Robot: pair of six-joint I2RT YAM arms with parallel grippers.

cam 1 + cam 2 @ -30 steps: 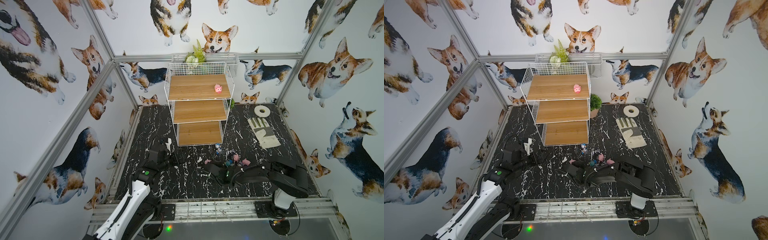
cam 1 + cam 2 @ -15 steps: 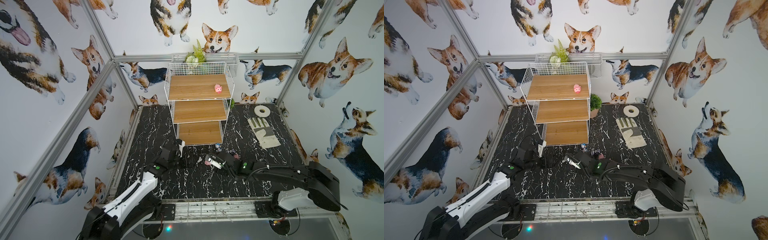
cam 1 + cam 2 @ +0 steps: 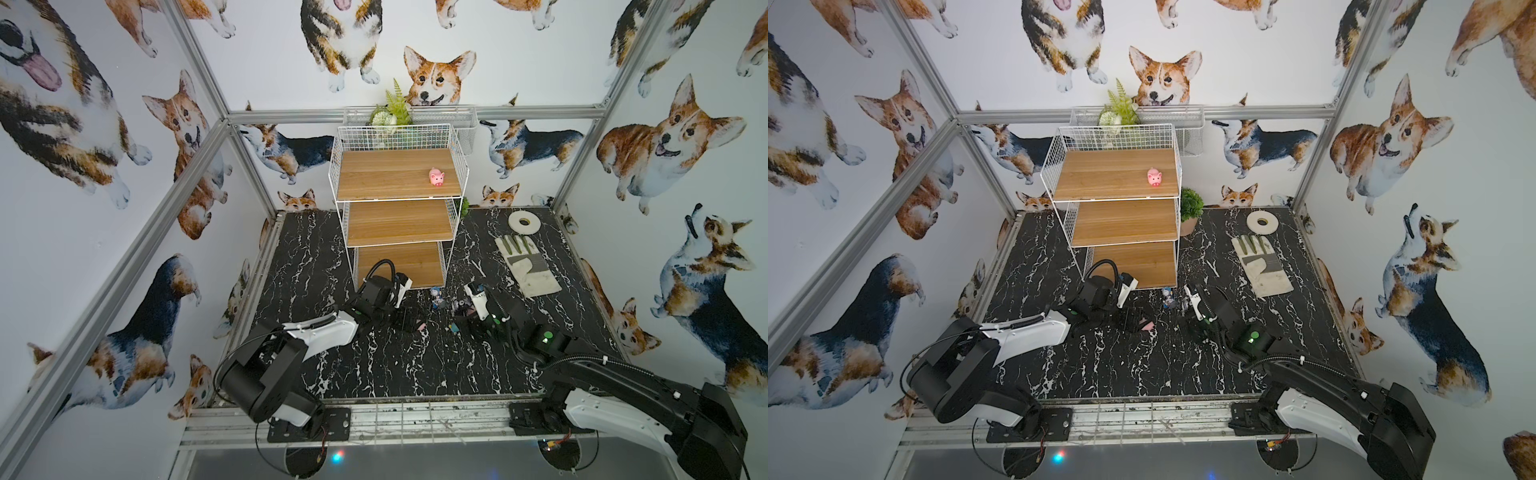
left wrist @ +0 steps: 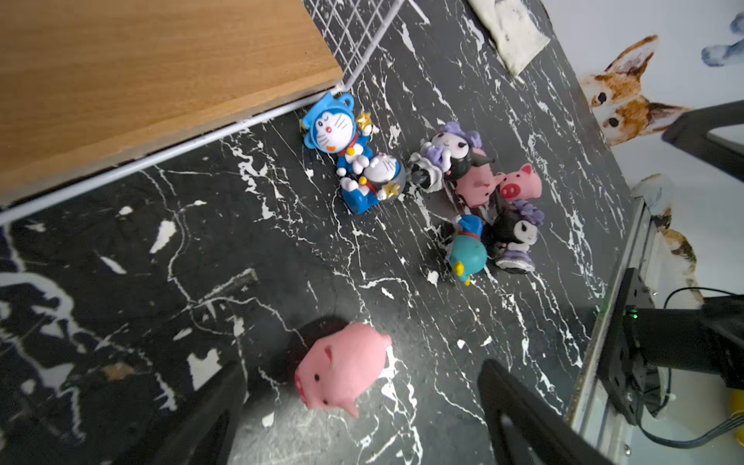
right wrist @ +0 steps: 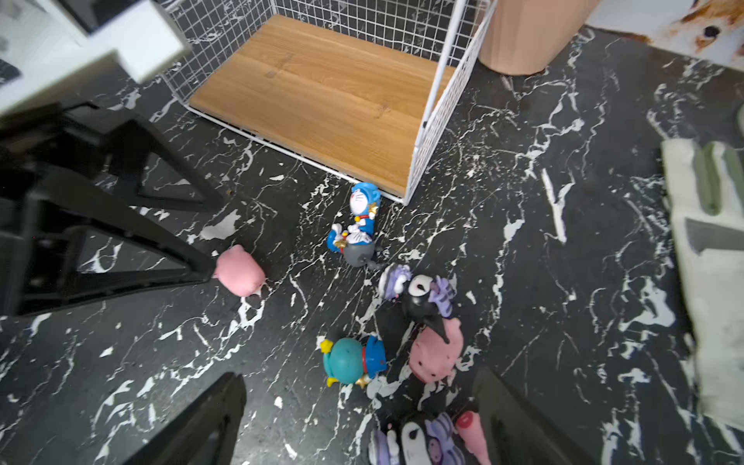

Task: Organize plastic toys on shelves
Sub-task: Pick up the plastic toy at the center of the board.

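In both top views the white wire rack stands at the far middle of the black marble table. One pink pig stands upright on the right part of the top shelf. The other toys lie bunched on the table, just near of the bottom shelf's right corner. The left gripper sits low to their left. The right gripper sits low at their near right.

In the left wrist view the left gripper's fingers stand wide apart. A lone pig lies between them, with table showing on both sides of it. Farther off, two blue cat figures lie at the shelf corner.

In the right wrist view the right gripper's fingers are spread wide and clamp nothing. A black-and-purple figure and a second pig lie between them. That pig is right beside one finger, and I cannot tell whether they touch. A teal-backed figure lies just beyond.
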